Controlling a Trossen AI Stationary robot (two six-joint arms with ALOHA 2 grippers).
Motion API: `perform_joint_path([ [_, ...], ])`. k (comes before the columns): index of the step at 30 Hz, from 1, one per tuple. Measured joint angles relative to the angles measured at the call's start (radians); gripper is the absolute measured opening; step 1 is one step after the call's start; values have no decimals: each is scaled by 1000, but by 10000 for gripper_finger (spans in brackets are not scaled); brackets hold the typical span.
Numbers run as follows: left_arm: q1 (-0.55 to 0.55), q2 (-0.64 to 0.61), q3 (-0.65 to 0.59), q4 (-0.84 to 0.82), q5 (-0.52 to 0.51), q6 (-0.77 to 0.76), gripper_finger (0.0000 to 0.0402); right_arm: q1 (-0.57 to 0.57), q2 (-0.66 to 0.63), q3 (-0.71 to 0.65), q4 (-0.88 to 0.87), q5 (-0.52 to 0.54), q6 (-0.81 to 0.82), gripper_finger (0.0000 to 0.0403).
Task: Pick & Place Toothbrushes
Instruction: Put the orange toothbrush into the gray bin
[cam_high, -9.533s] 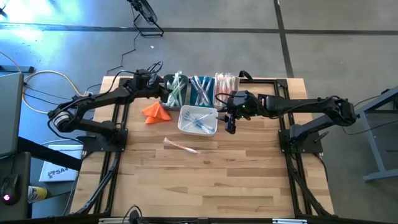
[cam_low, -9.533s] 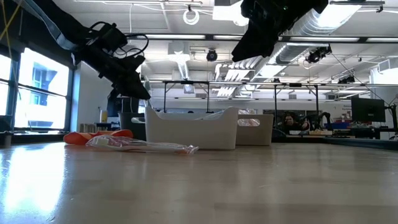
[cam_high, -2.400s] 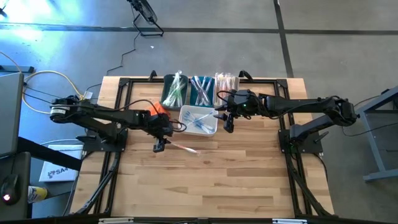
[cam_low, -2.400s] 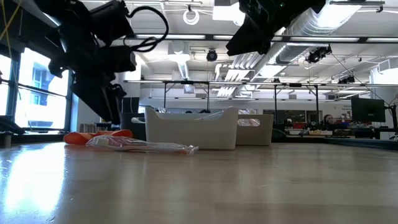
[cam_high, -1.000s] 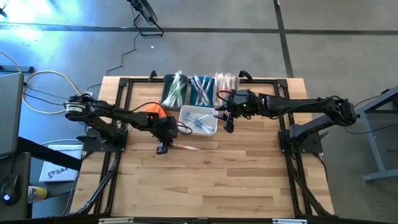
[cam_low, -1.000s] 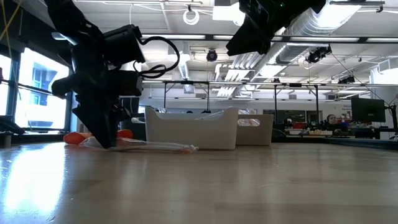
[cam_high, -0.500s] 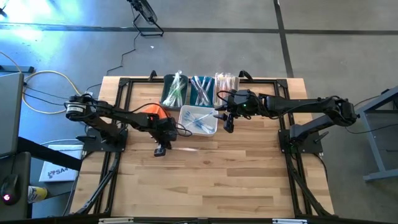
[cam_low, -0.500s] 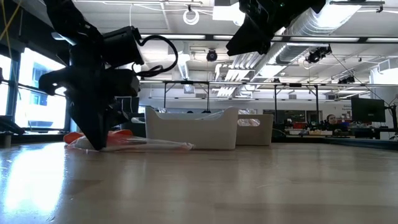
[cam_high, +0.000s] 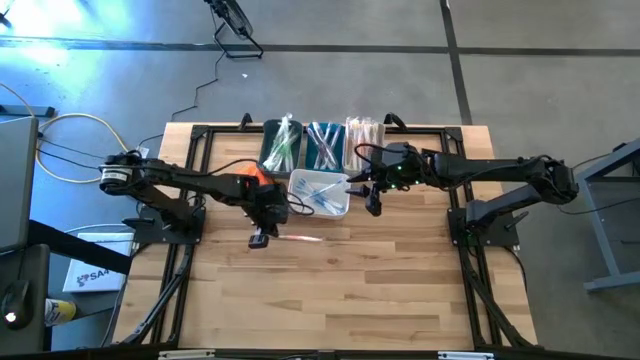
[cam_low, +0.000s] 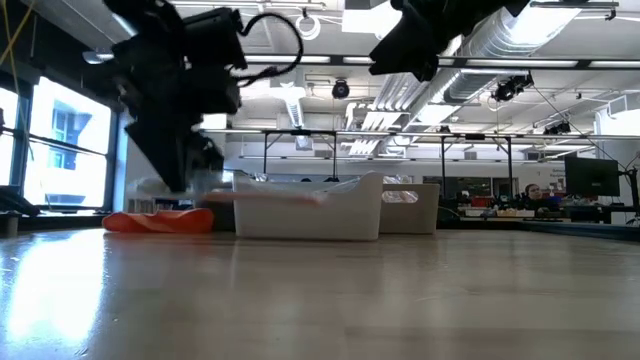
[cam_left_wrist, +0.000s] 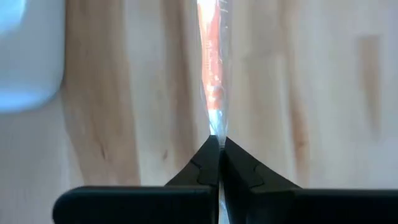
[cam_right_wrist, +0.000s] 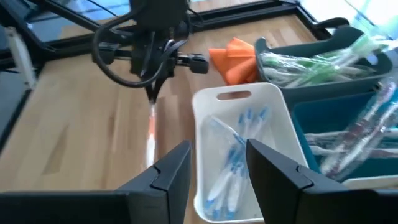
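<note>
One toothbrush (cam_high: 297, 238) with an orange handle, in a clear wrapper, hangs just above the table in front of the white bin (cam_high: 320, 193). My left gripper (cam_high: 262, 239) is shut on its left end; the right wrist view also shows this gripper (cam_right_wrist: 152, 94). The white bin (cam_right_wrist: 239, 155) holds several blue toothbrushes. My right gripper (cam_right_wrist: 217, 168) stands open above that bin's right end (cam_high: 373, 205), with nothing between its fingers. In the low view the held toothbrush (cam_low: 280, 196) is a blurred streak clear of the tabletop. My left gripper pinches the wrapper's end (cam_left_wrist: 215, 127) between its two fingertips. The fingers slant down from the table's left, and the toothbrush (cam_left_wrist: 212, 62) runs on from them toward the right. It is lifted clear of the table and lies about level.
Three bins stand along the far edge: a green one (cam_high: 282, 146), a blue one (cam_high: 323, 146) and one with whitish toothbrushes (cam_high: 364, 134). An orange folded cloth (cam_high: 256, 176) lies left of the white bin. The near half of the wooden table (cam_high: 340, 300) is bare.
My left gripper, down at the table over the toothbrush's left end a second ago, has taken hold of that end and risen. The toothbrush, which lay flat on the wood, is now lifted clear. My right gripper has kept its place.
</note>
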Motion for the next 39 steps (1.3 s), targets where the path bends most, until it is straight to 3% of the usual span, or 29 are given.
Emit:
perform_joint_path([
  [5, 0, -1, 130, -142, 77, 71, 1, 0, -23, 0, -5, -56, -2, 146],
  [12, 2, -1, 310, -308, 85, 159, 1, 0, -61, 0, -86, -58, -1, 146],
  [19, 47, -2, 521, -473, -160, 276, 0, 0, -112, 0, -161, -63, 1, 146],
  [27, 210, -2, 690, -422, -166, 324, 0, 0, -139, 0, -214, -135, 28, 146],
  [29, 255, -2, 706, -359, -135, 324, 0, 0, -138, 0, -229, -138, 40, 146],
  [36, 415, 12, 713, -118, 158, 241, 0, 0, -137, 0, -234, -134, 42, 146],
  [39, 464, 30, 712, -54, 235, 199, 0, 0, -137, 0, -233, -125, 42, 146],
])
